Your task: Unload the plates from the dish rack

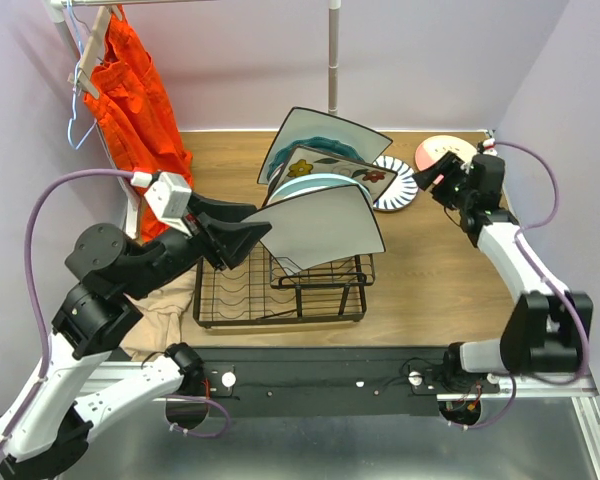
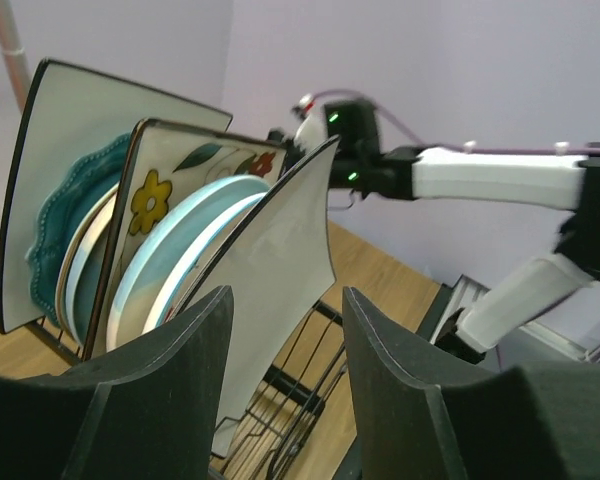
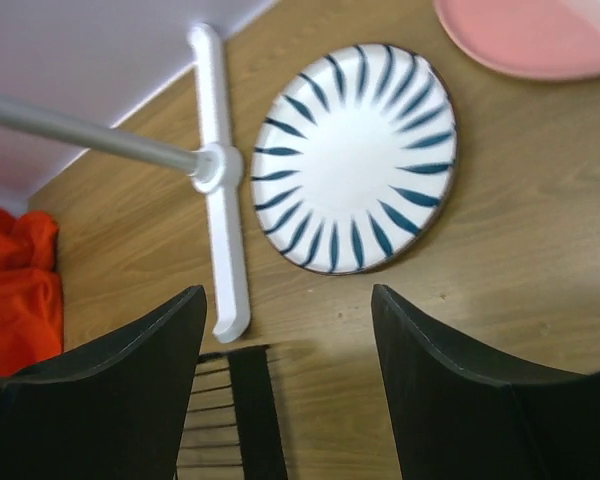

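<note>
The left claw (image 2: 285,305) stood with its two dark fingers (image 2: 170,390) spread apart and clamped on nothing. The lower edge of a plain white square plate (image 2: 280,270) showed in the gap between them, just past the tips. I could not tell whether either finger touched it. Seen from above, this claw sat at the left side of the black wire dish rack (image 1: 280,300), level with the raised tier and pointing right at that plate's left edge.

The white plate stood on edge, tilted, at the front of the row in the rack. Behind it came round plates with pale blue rims (image 2: 190,250), then a square plate printed with flowers (image 2: 170,170). After those stood a dark teal scalloped plate (image 2: 55,210), and a large white square plate with a dark rim (image 2: 80,115) closed the row at the back. All of them leaned on edge in the slots.

The right claw (image 3: 288,292) was released too, fingers wide with nothing held between them, hanging over the far right of the wooden table (image 1: 430,280), well apart from the rack. Just ahead of it a round white plate with dark blue strokes (image 3: 355,160) lay flat on the table. A pink round plate (image 3: 540,35) lay flat just beside that one, with a narrow strip of wood between them. The white foot of a garment stand (image 3: 220,190) lay near the striped plate's other side. An orange garment (image 1: 130,90) hung at the far left.
</note>
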